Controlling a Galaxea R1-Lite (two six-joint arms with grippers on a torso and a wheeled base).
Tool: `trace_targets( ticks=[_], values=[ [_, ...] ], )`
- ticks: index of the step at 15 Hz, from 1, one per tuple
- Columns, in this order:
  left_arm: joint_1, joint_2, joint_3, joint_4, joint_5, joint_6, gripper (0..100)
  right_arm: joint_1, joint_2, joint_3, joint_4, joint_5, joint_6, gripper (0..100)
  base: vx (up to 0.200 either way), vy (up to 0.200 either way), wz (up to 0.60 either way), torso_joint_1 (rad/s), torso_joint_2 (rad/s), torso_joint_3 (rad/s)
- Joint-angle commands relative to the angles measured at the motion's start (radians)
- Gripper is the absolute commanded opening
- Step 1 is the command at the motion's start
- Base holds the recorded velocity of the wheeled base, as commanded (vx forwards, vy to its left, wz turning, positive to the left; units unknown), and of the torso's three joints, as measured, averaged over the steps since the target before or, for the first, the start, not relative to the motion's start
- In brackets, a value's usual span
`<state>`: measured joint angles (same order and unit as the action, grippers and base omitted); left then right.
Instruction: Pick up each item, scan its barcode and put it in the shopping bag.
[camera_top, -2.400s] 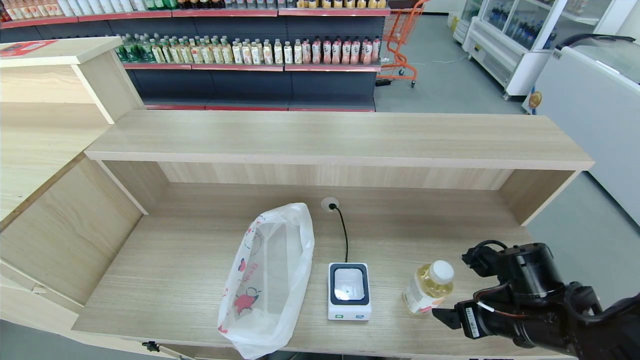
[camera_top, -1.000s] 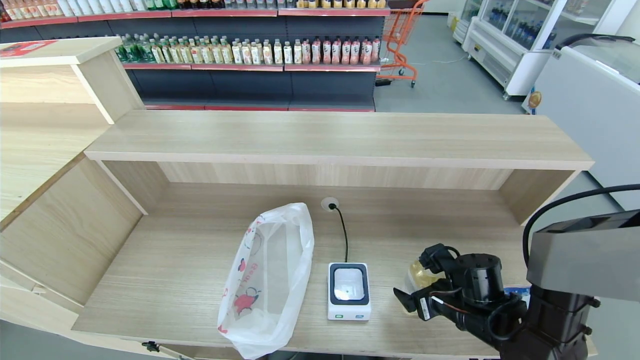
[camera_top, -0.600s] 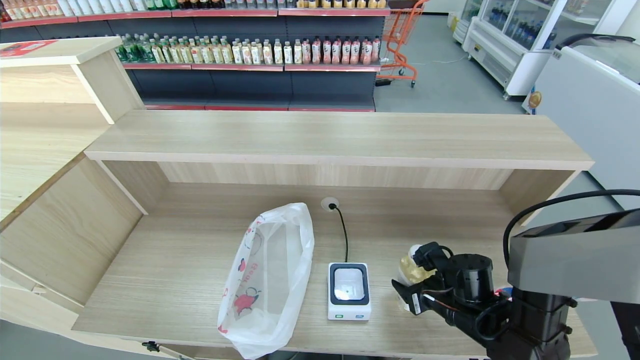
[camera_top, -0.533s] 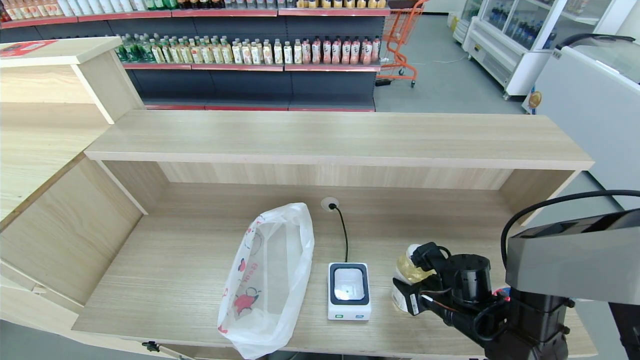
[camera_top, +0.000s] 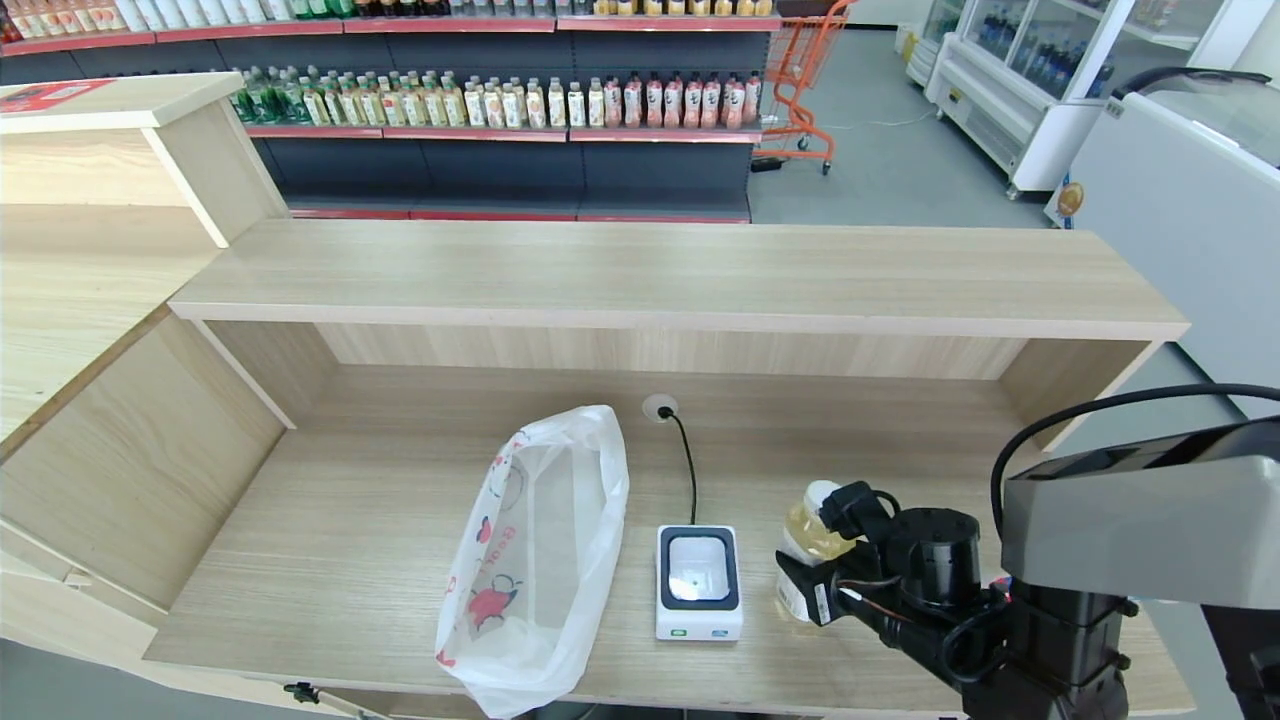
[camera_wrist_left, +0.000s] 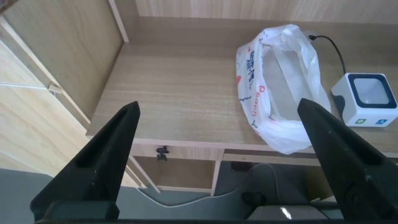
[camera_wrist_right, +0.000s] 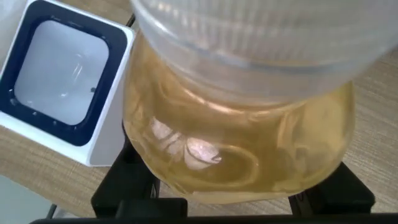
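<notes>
A bottle of yellow liquid (camera_top: 806, 531) with a white cap leans tilted just right of the white barcode scanner (camera_top: 698, 581) on the wooden counter. My right gripper (camera_top: 820, 549) is shut on the bottle's body; close up, the bottle (camera_wrist_right: 242, 137) sits between the dark fingers of that gripper (camera_wrist_right: 236, 200), beside the scanner (camera_wrist_right: 62, 81). The white plastic shopping bag (camera_top: 540, 560) lies open-mouthed left of the scanner. My left gripper (camera_wrist_left: 219, 107) hangs open off the counter's near-left side, looking over the bag (camera_wrist_left: 280, 93) and scanner (camera_wrist_left: 367, 96).
A black cable (camera_top: 688, 470) runs from the scanner back to a hole in the counter. A raised shelf (camera_top: 680, 280) spans the back, with side walls at left (camera_top: 140, 470) and right (camera_top: 1080, 390). Bare counter lies left of the bag.
My right gripper nudged the bottle slightly left toward the scanner, tilting it, then closed on it. The bag and scanner have not moved.
</notes>
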<state>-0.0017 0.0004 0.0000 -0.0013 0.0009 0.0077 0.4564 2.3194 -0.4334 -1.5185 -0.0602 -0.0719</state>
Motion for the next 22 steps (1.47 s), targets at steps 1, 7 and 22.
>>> trace_targets(
  ticks=[1, 7, 22],
  values=[
    [0.000, 0.000, 0.000, 0.000, 0.001, 0.000, 100, -0.005, -0.034, 0.022, -0.005, 0.023, 0.000, 0, 0.000, 0.000, 0.00, 0.000, 0.00, 0.000],
    [0.000, 0.001, 0.000, 0.000, -0.001, 0.000, 100, -0.061, -0.538, 0.062, 0.388, 0.117, 0.096, 0, 0.000, 0.000, 0.00, 0.000, 0.00, 0.000],
    [0.000, 0.000, 0.000, 0.000, -0.001, 0.000, 100, -0.228, -0.873, 0.007, 0.851, 1.200, 0.130, 0, 0.000, 0.000, 0.00, 0.000, 0.00, 0.000]
  ],
)
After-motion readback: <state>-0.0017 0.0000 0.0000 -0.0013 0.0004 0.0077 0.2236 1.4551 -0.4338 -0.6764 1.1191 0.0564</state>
